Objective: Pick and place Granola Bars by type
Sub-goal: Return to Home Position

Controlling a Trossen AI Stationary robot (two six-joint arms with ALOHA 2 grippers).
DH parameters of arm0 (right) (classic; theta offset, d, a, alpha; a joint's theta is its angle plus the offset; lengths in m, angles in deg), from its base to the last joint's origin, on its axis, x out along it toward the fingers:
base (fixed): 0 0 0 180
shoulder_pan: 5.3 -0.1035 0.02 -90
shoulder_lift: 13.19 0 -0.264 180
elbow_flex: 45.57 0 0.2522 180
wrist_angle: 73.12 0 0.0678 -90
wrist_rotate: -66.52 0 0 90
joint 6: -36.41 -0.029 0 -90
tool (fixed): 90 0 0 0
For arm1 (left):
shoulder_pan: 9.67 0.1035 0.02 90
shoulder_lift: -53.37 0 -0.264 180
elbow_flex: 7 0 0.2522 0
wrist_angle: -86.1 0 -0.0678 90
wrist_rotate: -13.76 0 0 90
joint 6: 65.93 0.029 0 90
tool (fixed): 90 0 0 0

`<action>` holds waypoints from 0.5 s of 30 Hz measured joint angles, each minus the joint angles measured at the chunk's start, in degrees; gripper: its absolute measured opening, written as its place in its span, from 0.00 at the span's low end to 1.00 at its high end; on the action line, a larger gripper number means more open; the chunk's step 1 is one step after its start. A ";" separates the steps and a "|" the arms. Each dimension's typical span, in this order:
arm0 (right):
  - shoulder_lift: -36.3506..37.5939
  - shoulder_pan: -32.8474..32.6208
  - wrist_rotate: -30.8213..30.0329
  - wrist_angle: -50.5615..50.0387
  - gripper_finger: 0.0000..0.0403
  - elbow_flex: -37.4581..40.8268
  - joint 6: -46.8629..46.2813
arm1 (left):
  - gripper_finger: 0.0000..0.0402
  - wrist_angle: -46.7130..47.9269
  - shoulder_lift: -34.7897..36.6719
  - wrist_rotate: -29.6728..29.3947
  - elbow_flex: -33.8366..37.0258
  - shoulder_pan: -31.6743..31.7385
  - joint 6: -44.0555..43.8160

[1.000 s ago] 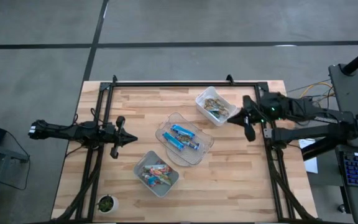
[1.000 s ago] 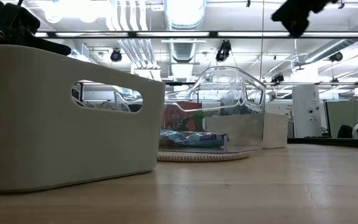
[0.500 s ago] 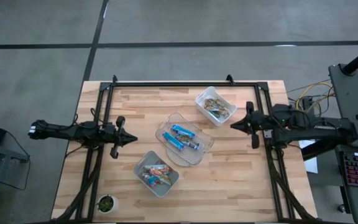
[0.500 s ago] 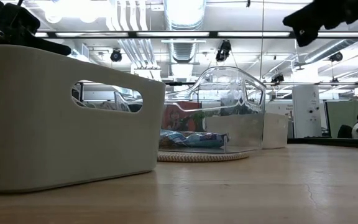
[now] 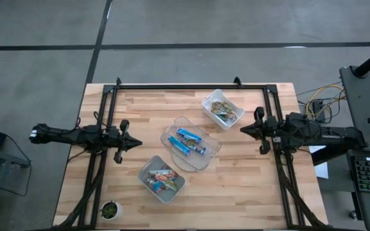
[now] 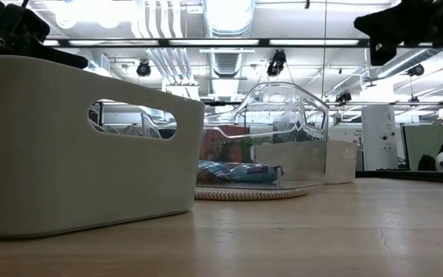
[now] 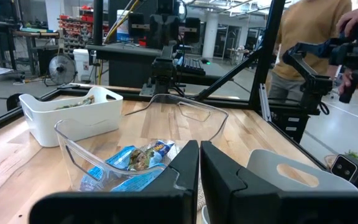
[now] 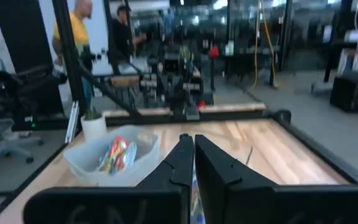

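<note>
Pulled the right hand (image 5: 243, 130) back off the white bin (image 5: 205, 102) and out to the tabletop's (image 5: 140, 109) right edge within the last second. Fingers pressed together, nothing between them. Same for the left hand (image 5: 137, 144), parked at the left side, closed and empty.

To finish the return well: keep the retreat level and clear of the frame rail, leave the fingers closed, and settle into a pose mirroring the left arm.

Sorted by kind, as far as can be judged. In the white bin, greenish-brown Granola Bars (image 5: 223, 111). In the clear bin (image 5: 170, 130) at centre, blue bars (image 5: 186, 141). In the pale grey bin (image 5: 143, 172) nearer the front, red and orange bars (image 5: 161, 179). Apparently none loose on the wood, though hard to be certain from overhead.
</note>
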 joint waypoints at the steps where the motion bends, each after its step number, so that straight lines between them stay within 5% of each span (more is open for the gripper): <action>1: 0.00 0.00 0.01 2.60 0.02 1.46 0.25 | 0.00 0.00 0.00 -0.02 -0.02 0.02 0.00; 15: -0.01 -0.38 0.02 13.85 0.02 9.66 2.20 | 0.00 0.00 0.00 0.00 -0.02 0.00 0.00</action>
